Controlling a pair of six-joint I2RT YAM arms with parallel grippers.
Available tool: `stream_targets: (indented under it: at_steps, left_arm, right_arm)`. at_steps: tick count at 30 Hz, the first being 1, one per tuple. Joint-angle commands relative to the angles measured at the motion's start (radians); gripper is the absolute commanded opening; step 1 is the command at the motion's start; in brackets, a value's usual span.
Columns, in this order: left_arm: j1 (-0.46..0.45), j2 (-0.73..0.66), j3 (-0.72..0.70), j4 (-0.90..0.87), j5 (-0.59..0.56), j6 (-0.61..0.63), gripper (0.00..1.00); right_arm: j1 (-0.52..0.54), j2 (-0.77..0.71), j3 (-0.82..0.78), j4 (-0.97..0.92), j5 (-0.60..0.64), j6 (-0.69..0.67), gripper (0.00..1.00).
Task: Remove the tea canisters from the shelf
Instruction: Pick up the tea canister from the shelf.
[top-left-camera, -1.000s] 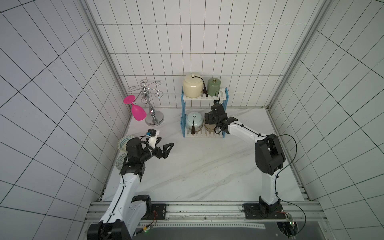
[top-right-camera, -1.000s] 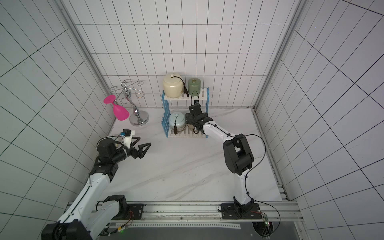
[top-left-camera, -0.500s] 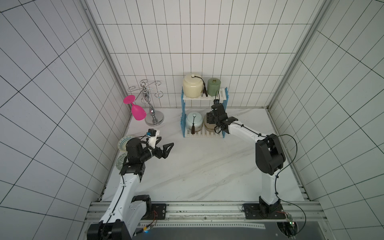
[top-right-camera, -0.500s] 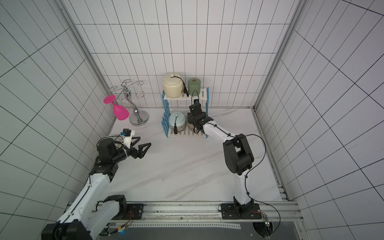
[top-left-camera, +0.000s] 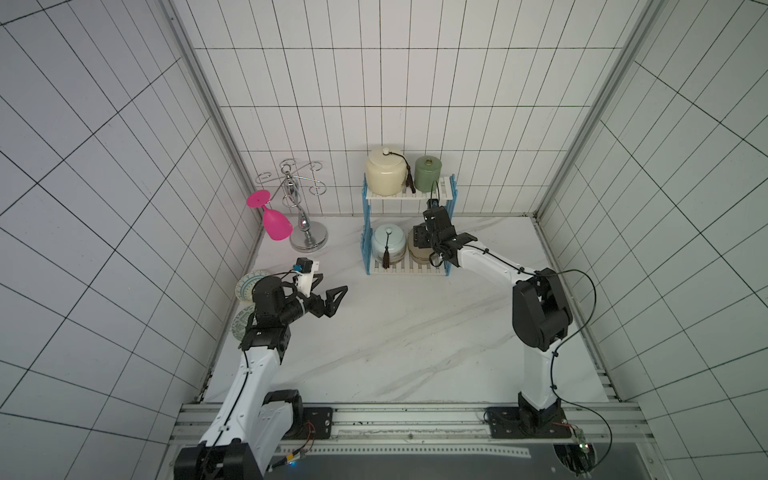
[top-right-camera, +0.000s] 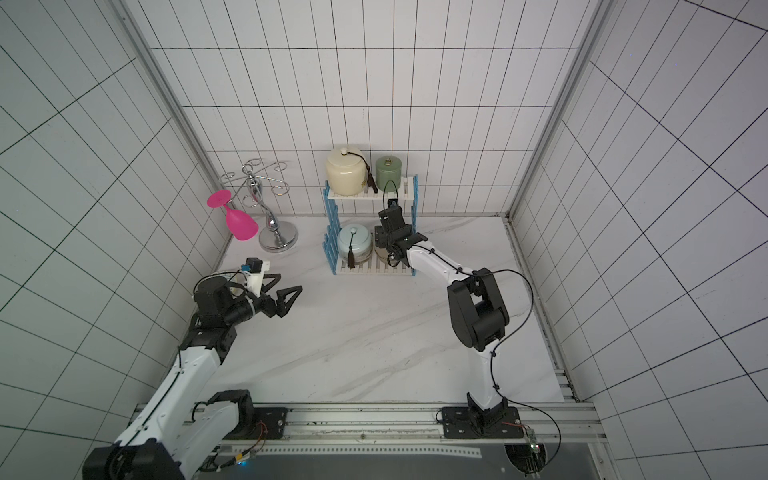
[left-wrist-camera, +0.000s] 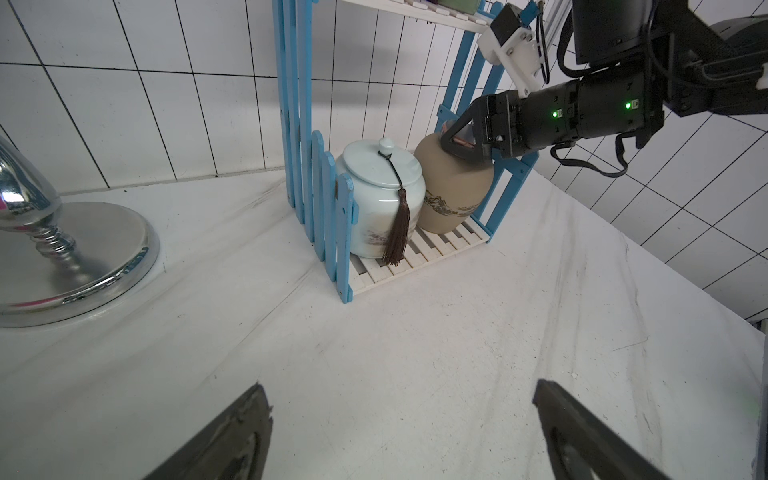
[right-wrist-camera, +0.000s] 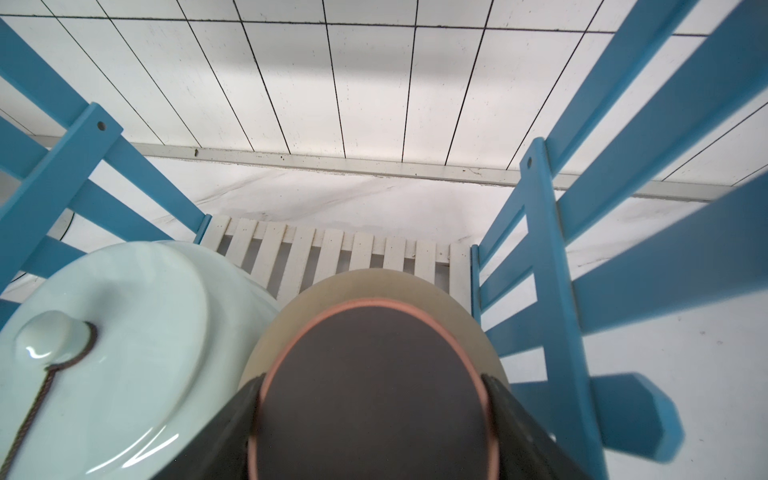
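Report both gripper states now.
Left gripper: open, empty.
Right gripper: closed on the tan canister.

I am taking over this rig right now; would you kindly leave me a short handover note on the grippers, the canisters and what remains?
Left gripper: open, empty, clear of the shelf.
Right gripper: shut on the tan canister at its lid, lower tier.
Pale blue canister stands beside it; cream canister and green canister on the top tier.
Done: none off the shelf. Left: all four, tan first.
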Motion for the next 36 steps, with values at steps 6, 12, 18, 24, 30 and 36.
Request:
stream_targets:
  at_steps: [6,12,18,24,30,36]
  left_arm:
    - [-0.003,-0.016,-0.011,0.002,0.012,0.005,0.99]
    - [-0.004,-0.017,-0.011,0.002,0.013,0.004,0.99]
    - [-0.008,-0.014,-0.01,0.002,0.016,0.004,0.99]
    - [-0.009,-0.004,-0.009,0.002,0.019,0.004,0.99]
    - [-0.007,0.004,-0.009,0.002,0.021,0.003,0.99]
    - [-0.004,0.008,-0.01,0.002,0.022,0.003,0.99]
  right_arm:
    - [0.037,-0.104,0.065,-0.114,-0.018,0.017,0.56]
    - [0.064,-0.172,0.048,-0.146,-0.005,0.014,0.56]
    - [0.084,-0.277,-0.035,-0.159,0.016,0.027,0.54]
    - [0.089,-0.398,-0.155,-0.162,0.041,0.057,0.54]
    - [0.089,-0.513,-0.271,-0.175,0.064,0.085,0.53]
    - [0.089,-0.638,-0.405,-0.201,0.1,0.128,0.53]
